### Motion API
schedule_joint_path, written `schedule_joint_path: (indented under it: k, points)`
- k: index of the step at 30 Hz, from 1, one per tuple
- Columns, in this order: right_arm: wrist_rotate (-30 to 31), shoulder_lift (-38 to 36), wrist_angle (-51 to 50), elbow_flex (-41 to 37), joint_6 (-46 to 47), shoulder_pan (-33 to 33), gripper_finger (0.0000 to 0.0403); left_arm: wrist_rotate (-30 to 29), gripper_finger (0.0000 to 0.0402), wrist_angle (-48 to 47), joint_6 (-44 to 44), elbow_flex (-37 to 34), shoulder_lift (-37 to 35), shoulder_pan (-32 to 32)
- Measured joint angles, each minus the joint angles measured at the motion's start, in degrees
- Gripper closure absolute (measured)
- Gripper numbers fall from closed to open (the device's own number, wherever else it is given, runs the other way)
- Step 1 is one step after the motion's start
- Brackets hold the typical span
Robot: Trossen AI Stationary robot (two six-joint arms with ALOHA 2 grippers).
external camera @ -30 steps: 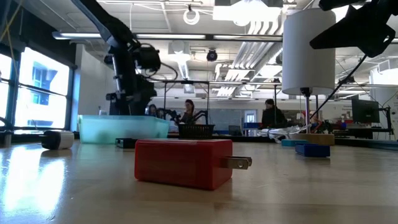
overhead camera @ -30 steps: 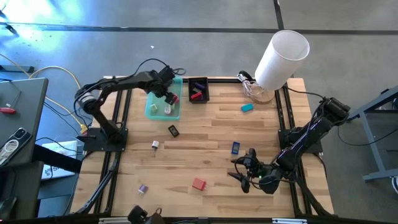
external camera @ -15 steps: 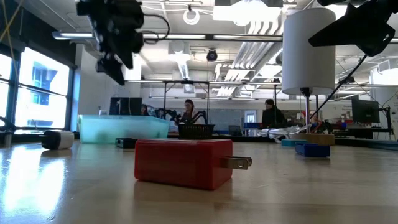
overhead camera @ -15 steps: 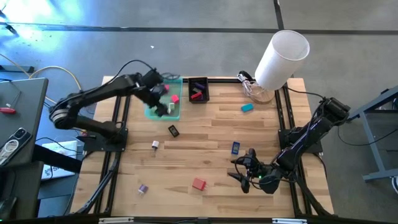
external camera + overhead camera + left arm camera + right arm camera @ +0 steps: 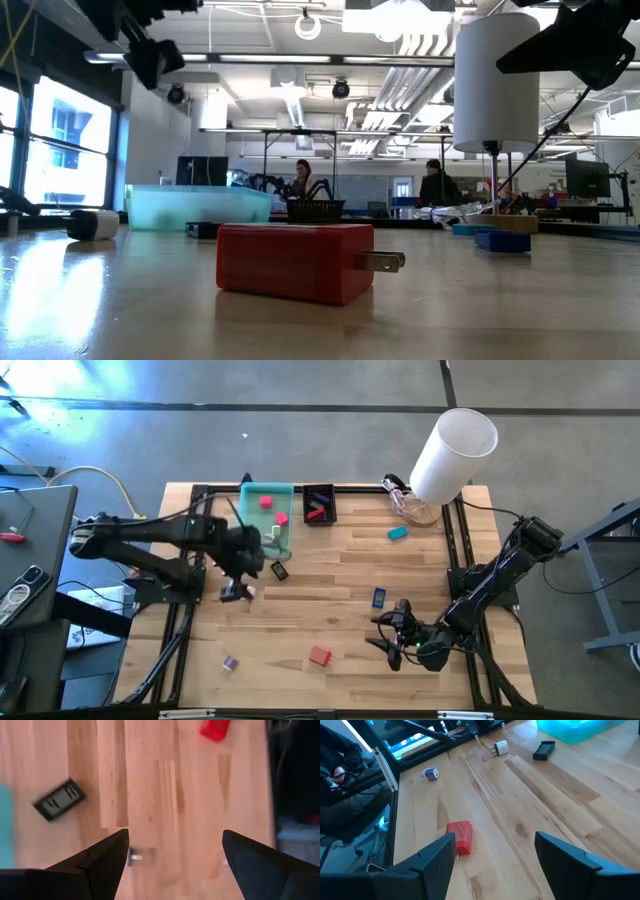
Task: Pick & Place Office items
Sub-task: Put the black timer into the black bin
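Left end effector point(image 5: 238, 592) moved off teal tray point(image 5: 266, 500), wide open, empty, above white plug point(image 5: 136, 855).

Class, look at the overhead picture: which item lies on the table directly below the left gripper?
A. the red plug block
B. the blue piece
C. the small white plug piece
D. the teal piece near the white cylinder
C: in the high view the left gripper, fingers apart, hangs over the small white plug piece, which the left wrist view shows between its fingers; the red plug block lies well off toward the table's front edge.
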Motion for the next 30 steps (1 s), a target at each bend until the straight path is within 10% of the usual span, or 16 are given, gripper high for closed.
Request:
schedule_joint_path:
  k: [7, 25, 30]
  points:
    - [0.14, 0.02, 0.9, 0.0, -2.94, -0.02, 0.0143, -11.89, 0.0089, 2.09, 11.15, -0.02, 3.65, -6.35]
    - [0.19, 0.02, 0.85, 0.0, -3.89, -0.02, 0.0143, -12.2, 0.0089, 5.05, -0.48, -0.02, 21.72, -6.25]
    - [0.18, 0.02, 1.3, 0.0, -3.99, -0.02, 0.0143, -12.34, 0.0089, 4.59, 11.07, -0.02, 26.58, -6.24]
